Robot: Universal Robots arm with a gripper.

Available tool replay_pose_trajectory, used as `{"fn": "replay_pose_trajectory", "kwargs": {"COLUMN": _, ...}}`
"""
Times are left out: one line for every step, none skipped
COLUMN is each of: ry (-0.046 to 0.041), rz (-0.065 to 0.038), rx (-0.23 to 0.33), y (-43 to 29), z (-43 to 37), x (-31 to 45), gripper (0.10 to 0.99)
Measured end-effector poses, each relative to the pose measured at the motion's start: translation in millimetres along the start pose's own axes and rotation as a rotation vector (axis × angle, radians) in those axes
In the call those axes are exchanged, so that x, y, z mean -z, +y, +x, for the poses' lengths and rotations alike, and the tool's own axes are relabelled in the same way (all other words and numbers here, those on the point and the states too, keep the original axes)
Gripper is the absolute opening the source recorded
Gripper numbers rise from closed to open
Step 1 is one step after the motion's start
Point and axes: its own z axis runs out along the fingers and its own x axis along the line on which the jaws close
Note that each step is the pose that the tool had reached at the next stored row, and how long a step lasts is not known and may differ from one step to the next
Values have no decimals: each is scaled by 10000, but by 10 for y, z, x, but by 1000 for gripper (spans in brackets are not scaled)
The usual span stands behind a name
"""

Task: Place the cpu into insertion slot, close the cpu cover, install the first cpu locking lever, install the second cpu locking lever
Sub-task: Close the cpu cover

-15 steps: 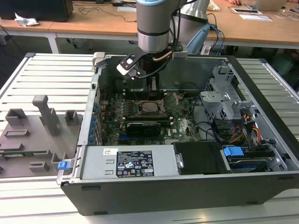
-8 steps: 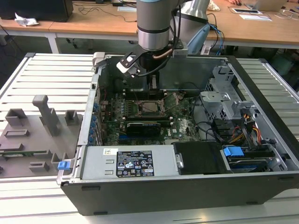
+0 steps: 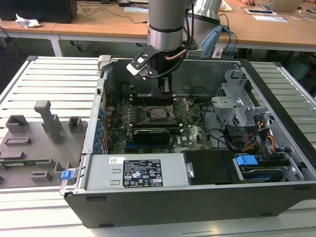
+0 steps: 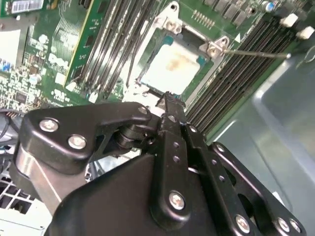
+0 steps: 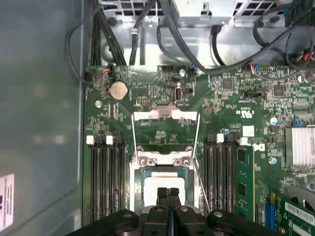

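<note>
1. At six o'clock in the exterior view, the power supply box [image 3: 140, 173] is lying along the front wall of the case [image 3: 197, 207]. The green board [image 3: 192, 132] is lying just beyond it.
2. Mid-board, the cpu [image 4: 172, 69] is sitting flat in the insertion slot [image 5: 139, 187] with its pale face up, so I judge the placing step done.
3. Past the slot's hinge, the cpu cover [image 5: 165, 116] is standing open, with the board showing through its window. A thin wire locking lever [image 4: 256, 53] is sticking out free beside the socket. Closing the cover looks like the step in hand, and the levers are not yet latched.
4. As I judge it, that step is calling for a push on the cover's free edge, keeping off the chip's face and clear of the loose wires.
5. In the exterior view the gripper [image 5: 169, 191] is hanging at twelve o'clock of the slot, just above its far side. Its jaws are pressing together with nothing between them. I cannot tell whether the tips are touching the cover.
6. The arm [image 3: 168, 24] is standing near-vertical over the board with its wrist pointing down, and a wooden desk [image 3: 98, 27] is running behind it.
</note>
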Motion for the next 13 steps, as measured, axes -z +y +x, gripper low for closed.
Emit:
{"fn": "replay_pose_trajectory", "kwargs": {"ry": -10, "rz": -1, "rx": -1, "y": 3, "z": 16, "x": 44, "gripper": 106}}
{"fn": "replay_pose_trajectory", "kwargs": {"ry": -24, "rz": -1, "rx": 0, "y": 8, "z": 34, "x": 115, "gripper": 106}}
{"fn": "replay_pose_trajectory", "kwargs": {"ry": -27, "rz": -1, "rx": 1, "y": 10, "z": 38, "x": 140, "gripper": 106}}
{"fn": "replay_pose_trajectory", "kwargs": {"ry": -28, "rz": -1, "rx": 3, "y": 12, "z": 41, "x": 155, "gripper": 106}}
{"fn": "replay_pose_trajectory", "kwargs": {"ry": -28, "rz": -1, "rx": 2, "y": 14, "z": 43, "x": 165, "gripper": 106}}
{"fn": "replay_pose_trajectory", "kwargs": {"ry": -28, "rz": -1, "rx": 2, "y": 19, "z": 44, "x": 166, "gripper": 106}}
{"fn": "replay_pose_trajectory", "kwargs": {"ry": -27, "rz": -2, "rx": 2, "y": 29, "z": 44, "x": 166, "gripper": 106}}
{"fn": "replay_pose_trajectory", "kwargs": {"ry": -28, "rz": -1, "rx": 1, "y": 36, "z": 45, "x": 165, "gripper": 106}}
{"fn": "replay_pose_trajectory", "kwargs": {"ry": -28, "rz": -1, "rx": 2, "y": 45, "z": 45, "x": 165, "gripper": 106}}
{"fn": "replay_pose_trajectory", "kwargs": {"ry": -28, "rz": -1, "rx": 1, "y": 61, "z": 46, "x": 164, "gripper": 106}}
{"fn": "replay_pose_trajectory", "kwargs": {"ry": -29, "rz": -1, "rx": 1, "y": 69, "z": 46, "x": 164, "gripper": 106}}
{"fn": "replay_pose_trajectory", "kwargs": {"ry": -29, "rz": -1, "rx": 1, "y": 78, "z": 47, "x": 163, "gripper": 106}}
{"fn": "replay_pose_trajectory", "kwargs": {"ry": -28, "rz": -2, "rx": 1, "y": 103, "z": 48, "x": 162, "gripper": 106}}
